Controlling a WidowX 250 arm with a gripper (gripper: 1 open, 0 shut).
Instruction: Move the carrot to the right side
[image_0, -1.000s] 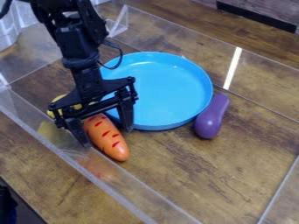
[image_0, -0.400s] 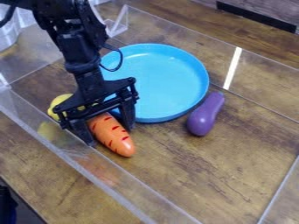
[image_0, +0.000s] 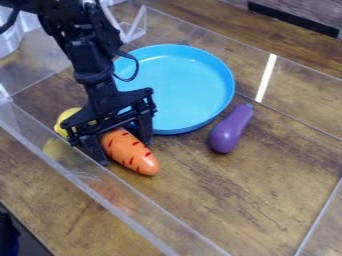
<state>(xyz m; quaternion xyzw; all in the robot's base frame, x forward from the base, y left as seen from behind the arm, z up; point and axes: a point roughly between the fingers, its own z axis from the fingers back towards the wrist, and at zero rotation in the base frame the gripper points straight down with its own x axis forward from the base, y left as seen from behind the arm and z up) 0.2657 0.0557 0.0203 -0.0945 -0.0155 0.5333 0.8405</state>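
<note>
Here, carrot (image_0: 131, 152): orange, tapered, with short dark groove marks, lying on the worktop (image_0: 247, 200) toward the lower left of the view; its blunt tip points down and to the right, and its upper end is hidden behind the black fingers.
Jaws (image_0: 118, 128): spread wide, straddling the upper part of the carrot, low over the worktop; whether the fingers touch it I cannot tell.
Arm (image_0: 91, 45): black, reaching down from the top left of the view, with a thin dark cable looping out beside it.
Yellow toy (image_0: 66, 122): just to the left of the jaws in the view, partly covered by the black fingers and seen in part through the clear panel.
Blue plate (image_0: 187, 88): round, with a raised rim, above and to the right of the carrot in the view; the arm and the jaws overlap its left edge, and contact there cannot be made out.
Eggplant (image_0: 231, 129): purple, lying aslant just beside the plate's lower right edge, well apart from the carrot.
Clear panel (image_0: 100, 188): see-through, running diagonally across the lower left, in front of the jaws' lower side and near the carrot.
Worktop: brown wood grain, with a pale strip (image_0: 266, 78) lying to the right of the plate, above the eggplant in the view.
</note>
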